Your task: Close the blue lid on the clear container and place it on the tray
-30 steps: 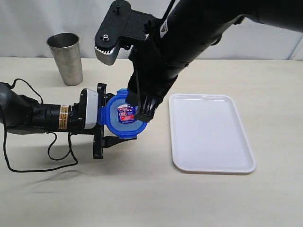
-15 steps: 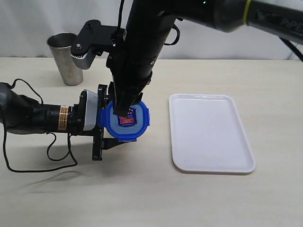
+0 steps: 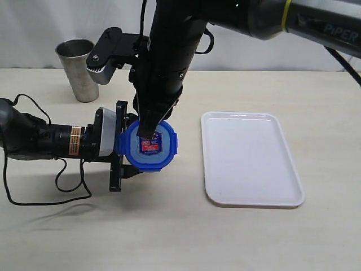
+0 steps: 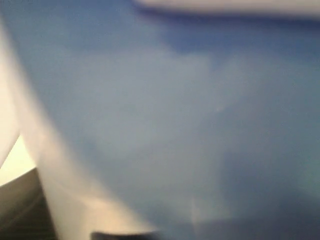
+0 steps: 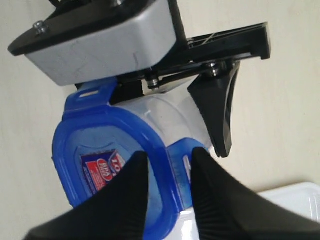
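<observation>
Right claw point(image 3: 148, 132) comes down from above onto the blue lid point(image 3: 150, 145); in the right wrist view its two black fingers point(image 5: 127, 200) stand one on each side of the lid's rim; one blue flap point(image 5: 179, 150) sits in the gap between them; one finger is over the lid's top, beside the small sticker point(image 5: 102, 169); the other finger is just outside the rim; I cannot tell if this claw is squeezing the rim or only sitting around it.

Left claw point(image 3: 134, 143) reaches in low along the desk point(image 3: 186, 237), from the side away from the tray point(image 3: 251, 164); it is grasping the clear container point(image 5: 167, 117); one of its black fingers point(image 5: 216, 112) lies against the container's side. The lid sits on top of the container, right under the right claw and between the left claw's two fingers; another flap sticks out on the side by the left claw's silver body; I cannot tell if any flap is snapped down. The left wrist view is only a blue blur, too close to make out.

The white tray lies flat on the desk near the right claw, apart from the container, with bare desk between them. A steel cup point(image 3: 79, 69) stands well apart from both claws, behind the left arm.
</observation>
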Motion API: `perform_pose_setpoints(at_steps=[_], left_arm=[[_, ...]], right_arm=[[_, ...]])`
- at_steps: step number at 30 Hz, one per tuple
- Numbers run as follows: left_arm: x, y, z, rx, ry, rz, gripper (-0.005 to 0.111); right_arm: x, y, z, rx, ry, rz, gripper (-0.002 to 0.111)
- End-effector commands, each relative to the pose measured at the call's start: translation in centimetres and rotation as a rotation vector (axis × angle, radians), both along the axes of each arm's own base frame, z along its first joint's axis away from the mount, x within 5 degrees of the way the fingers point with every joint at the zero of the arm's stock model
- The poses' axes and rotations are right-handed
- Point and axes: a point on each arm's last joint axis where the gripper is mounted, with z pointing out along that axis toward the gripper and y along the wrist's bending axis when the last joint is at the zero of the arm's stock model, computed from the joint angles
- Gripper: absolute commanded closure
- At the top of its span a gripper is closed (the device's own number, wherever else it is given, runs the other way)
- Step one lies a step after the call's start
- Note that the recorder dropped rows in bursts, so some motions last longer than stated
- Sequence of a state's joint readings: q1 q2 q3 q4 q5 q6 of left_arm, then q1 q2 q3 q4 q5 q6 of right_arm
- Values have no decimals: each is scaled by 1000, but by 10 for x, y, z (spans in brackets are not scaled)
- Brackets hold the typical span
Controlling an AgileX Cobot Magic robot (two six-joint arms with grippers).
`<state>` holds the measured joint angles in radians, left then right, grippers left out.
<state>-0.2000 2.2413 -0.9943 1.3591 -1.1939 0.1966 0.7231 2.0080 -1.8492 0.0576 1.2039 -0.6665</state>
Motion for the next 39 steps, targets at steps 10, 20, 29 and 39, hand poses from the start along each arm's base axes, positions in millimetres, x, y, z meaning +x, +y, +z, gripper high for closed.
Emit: perform_pose_setpoints(at_steps=[10, 20, 29, 39], left_arm=[[-1, -2, 5, -47, 91, 26, 107], [-1, -2, 5, -50, 112, 31, 107], [0, -2, 5, -55, 112, 40, 107], [0, -2, 5, -54, 115, 39, 107]], right_arm=[[5, 4, -30, -55, 70, -19, 85], [4, 8, -56, -51, 171, -47, 92], [3, 2, -68, 11, 292, -88, 92], [-4, -3, -98, -49, 371, -97, 92]])
